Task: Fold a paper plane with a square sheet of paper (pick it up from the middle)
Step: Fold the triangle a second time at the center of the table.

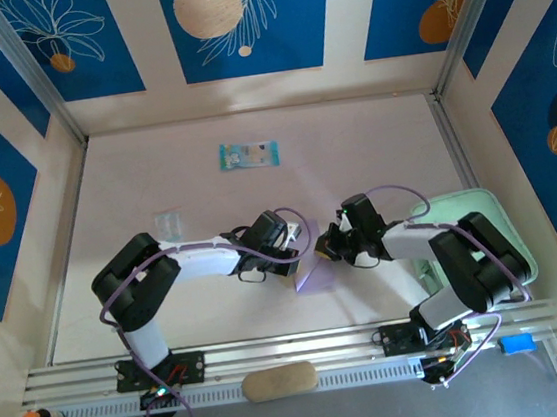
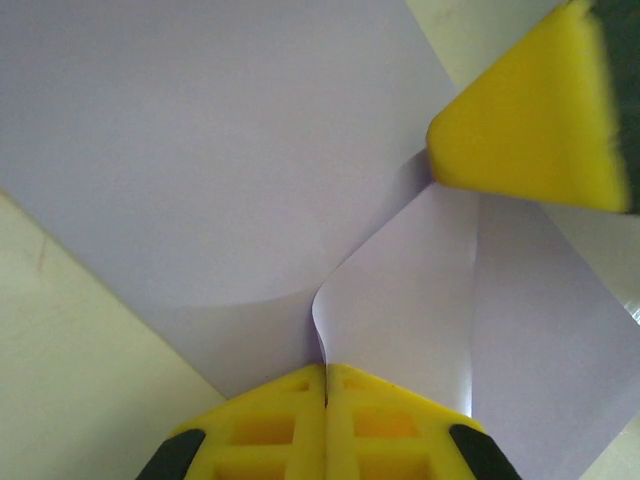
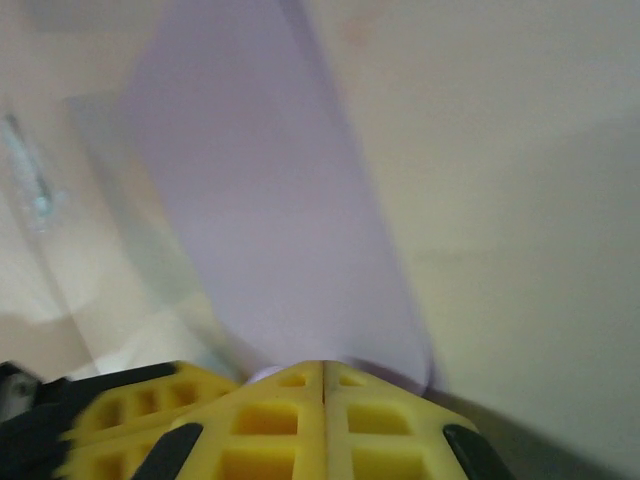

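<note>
Mid-fold, by the look of it. Lying on the tabletop (image 1: 373, 157), near the middle of its near edge and between the two arms: the square sheet of paper (image 1: 313, 268), pale lilac and partly doubled over.

Pinched fully shut on it with the left gripper (image 2: 325, 372), right at the meeting of a curled flap and the larger flat face. Pinched shut on it too with the right gripper (image 3: 323, 366), at one end of the sheet, though blurred in that wrist view. From the left wrist, seen as a yellow fingertip (image 2: 530, 130) touching the far end of the same curled seam.

To do this step well:
- Hold both pinches firm and draw gently apart along the seam for a straight fold line.
- Line up the edges before pressing anything down.
- Keep it on bare tabletop, well away from the green tray (image 1: 489, 203) by the right edge and the blue-green packet (image 1: 249, 154) toward the far edge.
- Move both wrists together, sparing such thin paper a twist, buckle or tear.
- Avoid letting go on either side before flattening the crease.
</note>
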`<state>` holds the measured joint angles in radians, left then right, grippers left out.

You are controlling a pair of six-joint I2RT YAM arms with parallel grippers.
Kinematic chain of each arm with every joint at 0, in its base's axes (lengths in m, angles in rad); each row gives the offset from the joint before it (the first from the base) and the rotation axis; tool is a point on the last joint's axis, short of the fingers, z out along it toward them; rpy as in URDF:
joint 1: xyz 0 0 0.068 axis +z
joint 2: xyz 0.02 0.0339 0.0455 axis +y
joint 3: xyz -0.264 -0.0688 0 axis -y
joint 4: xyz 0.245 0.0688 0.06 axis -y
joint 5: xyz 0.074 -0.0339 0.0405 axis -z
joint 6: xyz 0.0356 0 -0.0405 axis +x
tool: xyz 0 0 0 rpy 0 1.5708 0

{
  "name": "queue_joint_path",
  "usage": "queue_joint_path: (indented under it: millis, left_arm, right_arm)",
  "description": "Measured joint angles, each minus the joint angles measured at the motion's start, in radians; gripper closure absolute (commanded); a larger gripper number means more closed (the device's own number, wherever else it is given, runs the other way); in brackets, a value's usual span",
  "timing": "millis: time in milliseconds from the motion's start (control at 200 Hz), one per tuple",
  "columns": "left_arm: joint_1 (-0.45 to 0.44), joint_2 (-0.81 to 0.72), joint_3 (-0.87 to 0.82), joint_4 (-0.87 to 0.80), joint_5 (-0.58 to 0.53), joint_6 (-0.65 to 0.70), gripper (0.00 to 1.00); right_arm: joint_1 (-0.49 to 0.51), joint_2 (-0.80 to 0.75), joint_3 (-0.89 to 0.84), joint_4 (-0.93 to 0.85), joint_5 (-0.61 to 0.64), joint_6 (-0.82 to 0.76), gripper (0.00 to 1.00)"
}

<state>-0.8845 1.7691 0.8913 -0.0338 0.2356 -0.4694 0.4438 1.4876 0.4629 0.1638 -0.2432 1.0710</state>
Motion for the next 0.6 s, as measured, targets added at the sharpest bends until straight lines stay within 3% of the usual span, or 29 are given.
queue_joint_path:
  millis: [305, 600]
  left_arm:
    - [0.001, 0.0, 0.0, 0.0, 0.0, 0.0, 1.0]
    - [0.001, 0.0, 0.0, -0.001, 0.0, 0.0, 1.0]
  right_arm:
    - [-0.037, 0.0, -0.041, 0.072, -0.034, 0.056, 0.98]
    - [-0.031, -0.139, -0.026, -0.003, -0.018, 0.036, 0.96]
